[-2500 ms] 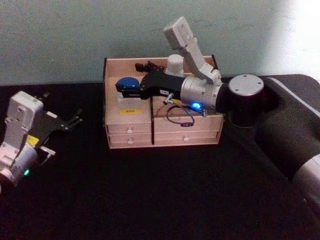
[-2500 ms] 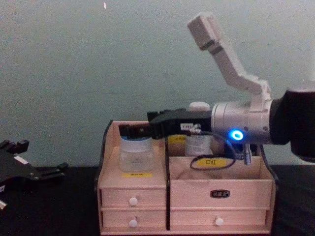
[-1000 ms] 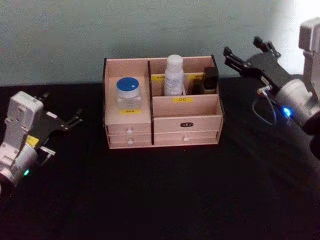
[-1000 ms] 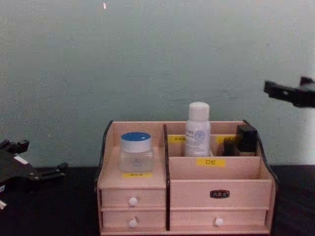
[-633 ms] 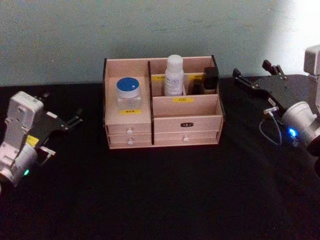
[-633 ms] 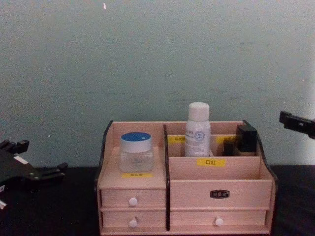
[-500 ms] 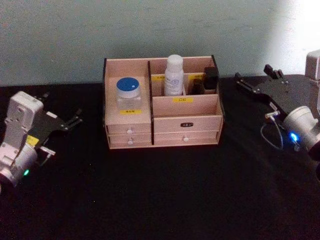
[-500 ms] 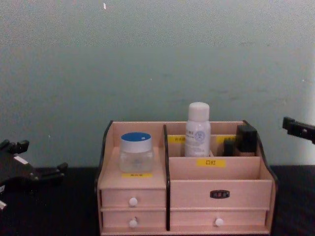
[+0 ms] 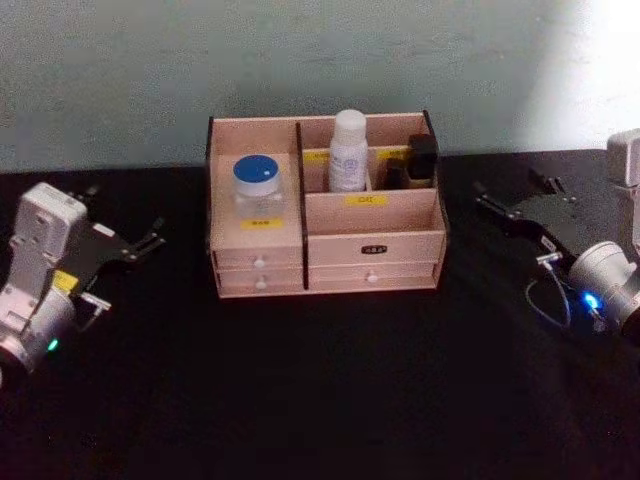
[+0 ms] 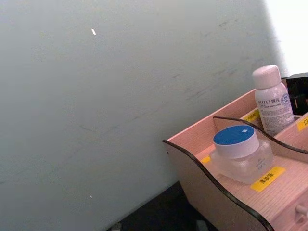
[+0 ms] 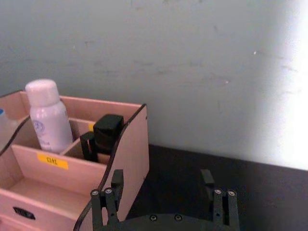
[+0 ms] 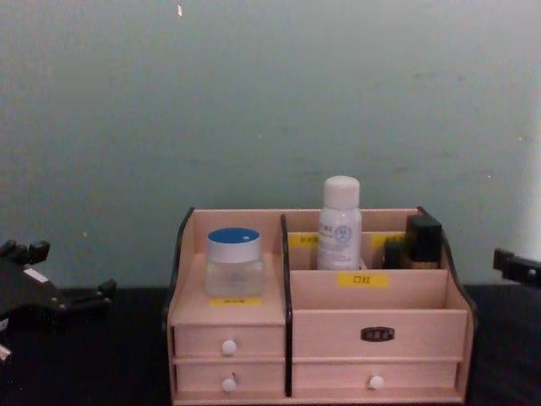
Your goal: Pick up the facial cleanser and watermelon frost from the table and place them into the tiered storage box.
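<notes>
The box (image 9: 325, 205) stands at the table's (image 9: 320, 400) far edge, midway along it. A blue-lidded jar (image 9: 256, 182) sits in its left compartment, and a white bottle (image 9: 348, 152) stands upright in the rear middle one. The right wrist view adds a black item (image 11: 103, 134) beside the bottle. The left gripper (image 9: 125, 245) and right gripper (image 9: 520, 197) hover either side, fingers apart, holding nothing.

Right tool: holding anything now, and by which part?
Nothing. The right tool is open and empty, right of the box. The left tool is open and empty too. The jar and bottle sit in the box.
</notes>
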Motion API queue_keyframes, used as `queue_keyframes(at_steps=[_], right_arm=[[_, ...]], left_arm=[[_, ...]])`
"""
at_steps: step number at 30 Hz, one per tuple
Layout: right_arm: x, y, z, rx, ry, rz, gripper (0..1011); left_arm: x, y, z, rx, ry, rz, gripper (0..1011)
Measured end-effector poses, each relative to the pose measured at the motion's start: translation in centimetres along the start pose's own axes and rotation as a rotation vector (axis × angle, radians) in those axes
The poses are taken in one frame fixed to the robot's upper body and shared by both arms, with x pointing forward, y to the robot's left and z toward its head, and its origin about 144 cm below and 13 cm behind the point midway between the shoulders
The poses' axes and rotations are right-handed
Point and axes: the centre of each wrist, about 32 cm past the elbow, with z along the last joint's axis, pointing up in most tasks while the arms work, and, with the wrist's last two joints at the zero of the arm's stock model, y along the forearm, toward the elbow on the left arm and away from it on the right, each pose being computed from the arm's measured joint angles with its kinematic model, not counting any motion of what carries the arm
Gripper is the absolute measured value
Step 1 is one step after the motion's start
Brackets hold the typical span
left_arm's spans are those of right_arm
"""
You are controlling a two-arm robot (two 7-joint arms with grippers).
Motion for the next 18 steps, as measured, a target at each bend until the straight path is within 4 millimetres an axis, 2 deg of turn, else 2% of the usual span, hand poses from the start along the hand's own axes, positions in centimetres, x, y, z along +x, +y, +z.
queue_keyframes(at_steps=[18], right_arm=[[-0.39, 0.32, -0.64, -0.037, 0.004, 0.013, 1002]], left_arm=[[0.00, 0.00, 0.00, 0.000, 0.000, 0.000, 1001]])
